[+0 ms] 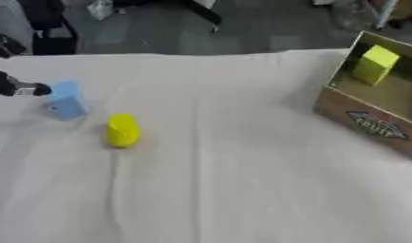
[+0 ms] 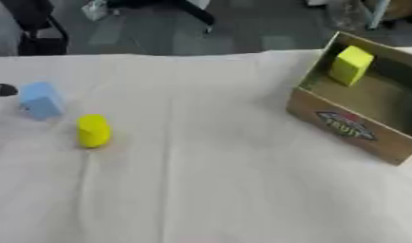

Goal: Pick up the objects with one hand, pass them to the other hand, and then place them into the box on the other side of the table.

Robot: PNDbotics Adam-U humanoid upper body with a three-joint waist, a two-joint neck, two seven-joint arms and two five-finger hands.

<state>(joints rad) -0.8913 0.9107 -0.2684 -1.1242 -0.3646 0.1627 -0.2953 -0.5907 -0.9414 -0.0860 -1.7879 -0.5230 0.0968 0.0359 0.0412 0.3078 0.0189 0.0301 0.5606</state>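
Observation:
A light blue block (image 1: 66, 99) stands on the white cloth at the far left. My left hand (image 1: 12, 85) comes in from the left edge, one fingertip right beside the block's upper left side, another finger higher at the edge; nothing is held. A yellow cylinder (image 1: 122, 130) stands upright a little to the right and nearer than the blue block. The cardboard box (image 2: 346, 126) sits at the right, tilted, with a yellow block (image 2: 351, 65) inside it. My right hand shows in neither view.
White cloth (image 1: 226, 156) covers the whole table, wrinkled down the middle. Beyond the table's far edge lie a dark floor, chair legs and dark objects at the upper left.

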